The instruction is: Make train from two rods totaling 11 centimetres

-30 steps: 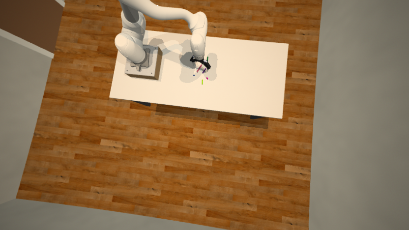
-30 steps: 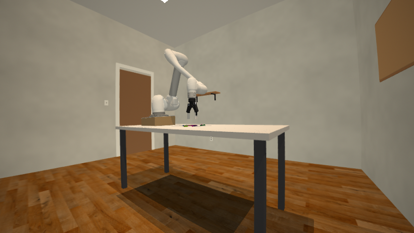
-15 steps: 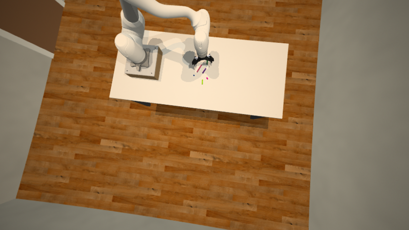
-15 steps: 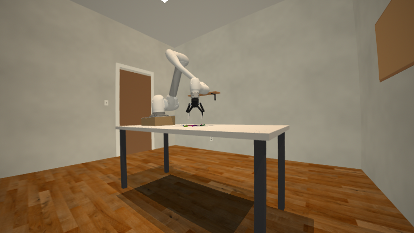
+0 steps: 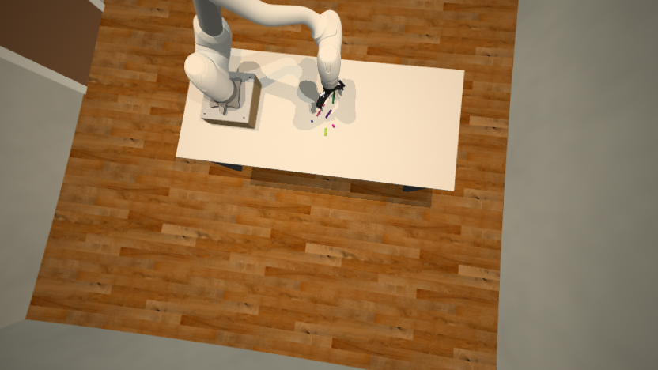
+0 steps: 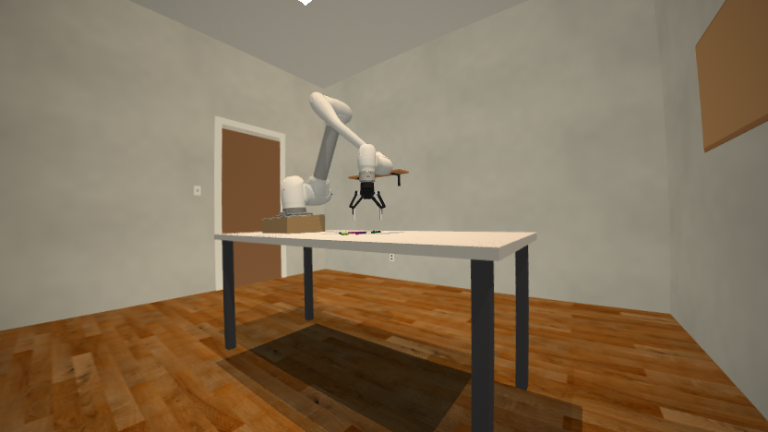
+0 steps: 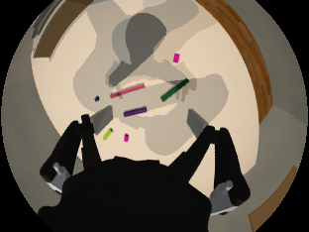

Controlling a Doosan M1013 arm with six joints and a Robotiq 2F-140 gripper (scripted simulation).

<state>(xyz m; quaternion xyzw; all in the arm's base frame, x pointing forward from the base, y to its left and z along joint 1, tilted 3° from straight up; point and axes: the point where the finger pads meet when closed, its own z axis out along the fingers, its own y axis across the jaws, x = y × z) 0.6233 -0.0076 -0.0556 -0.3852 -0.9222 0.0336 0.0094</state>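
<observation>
In the wrist view, left to right, we are seeing a tiny blue rod (image 7: 97, 98) and a short lime rod (image 7: 108, 134) (image 5: 325, 132) lying apart on the pale flat worktop (image 5: 395, 124) (image 6: 429, 240) (image 7: 236, 147); a magenta rod (image 7: 126, 138) (image 5: 333, 125) is lying near the lime one; a long reddish-pink rod (image 7: 128, 90) and a purple rod (image 7: 135, 112) (image 5: 328, 113) are lying near each other; a dark green rod (image 7: 174, 90) (image 5: 333, 97) and another magenta rod (image 7: 176, 58) are lying farther right; we are holding the black fingers wide open above, gripping nothing.
</observation>
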